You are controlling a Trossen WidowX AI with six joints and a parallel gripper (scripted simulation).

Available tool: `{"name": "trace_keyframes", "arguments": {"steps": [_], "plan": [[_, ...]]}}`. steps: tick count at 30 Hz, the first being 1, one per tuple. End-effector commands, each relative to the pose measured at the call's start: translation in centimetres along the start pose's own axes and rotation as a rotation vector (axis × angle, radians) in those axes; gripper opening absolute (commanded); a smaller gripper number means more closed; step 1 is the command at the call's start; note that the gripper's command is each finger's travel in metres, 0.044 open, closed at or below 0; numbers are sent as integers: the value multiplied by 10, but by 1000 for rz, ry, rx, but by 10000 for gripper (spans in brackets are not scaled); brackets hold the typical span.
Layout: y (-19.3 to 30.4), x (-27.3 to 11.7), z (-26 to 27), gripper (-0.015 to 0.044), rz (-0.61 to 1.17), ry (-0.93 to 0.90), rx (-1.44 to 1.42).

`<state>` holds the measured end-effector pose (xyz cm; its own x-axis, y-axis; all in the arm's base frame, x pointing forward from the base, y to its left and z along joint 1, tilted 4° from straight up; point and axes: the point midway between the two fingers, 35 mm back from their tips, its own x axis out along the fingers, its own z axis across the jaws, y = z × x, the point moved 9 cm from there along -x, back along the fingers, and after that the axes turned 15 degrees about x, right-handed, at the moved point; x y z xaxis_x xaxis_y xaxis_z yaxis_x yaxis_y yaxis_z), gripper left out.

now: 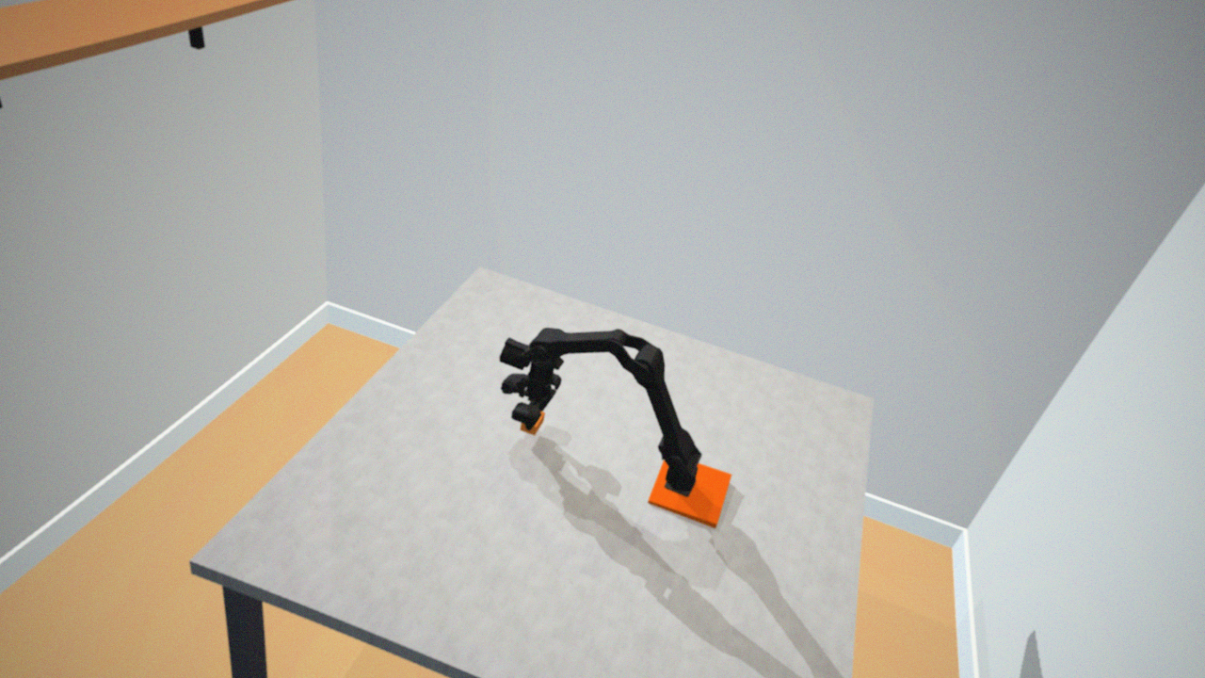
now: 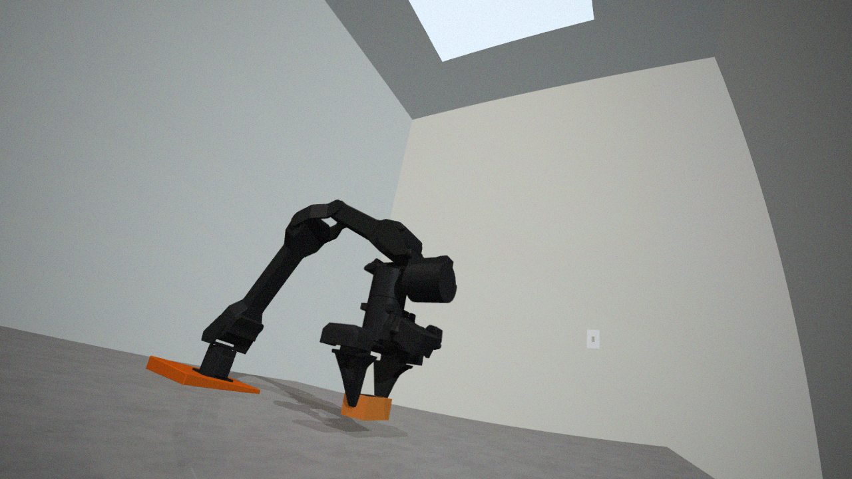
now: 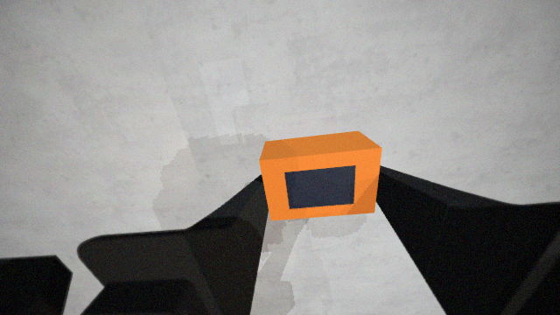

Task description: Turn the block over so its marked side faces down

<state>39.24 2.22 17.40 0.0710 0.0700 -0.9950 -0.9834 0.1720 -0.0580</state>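
Note:
The orange block (image 1: pixel 532 429) (image 2: pixel 376 410) (image 3: pixel 324 149) is held a little above the grey table (image 1: pixel 378 506) (image 2: pixel 89 410) (image 3: pixel 109 52), with its shadow below it in the exterior view. Its dark rectangular mark (image 3: pixel 320 187) is on the face turned up toward the wrist camera. My gripper (image 1: pixel 532 420) (image 2: pixel 367 401) (image 3: pixel 315 175) points down and is shut on the block, with one finger against each short end. The block's underside is hidden.
The arm's orange base plate (image 1: pixel 712 497) (image 2: pixel 166 370) sits on the table, to the right of the block in the top view. An orange-brown shelf (image 1: pixel 101 29) is on the wall at the upper left of that view.

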Motion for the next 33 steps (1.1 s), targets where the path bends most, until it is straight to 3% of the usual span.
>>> {"name": "trace_keyframes", "arguments": {"steps": [1,33], "plan": [[1,-4,0,0,-10,-5,0],[40,14,-11,0,-445,-120,1]]}}
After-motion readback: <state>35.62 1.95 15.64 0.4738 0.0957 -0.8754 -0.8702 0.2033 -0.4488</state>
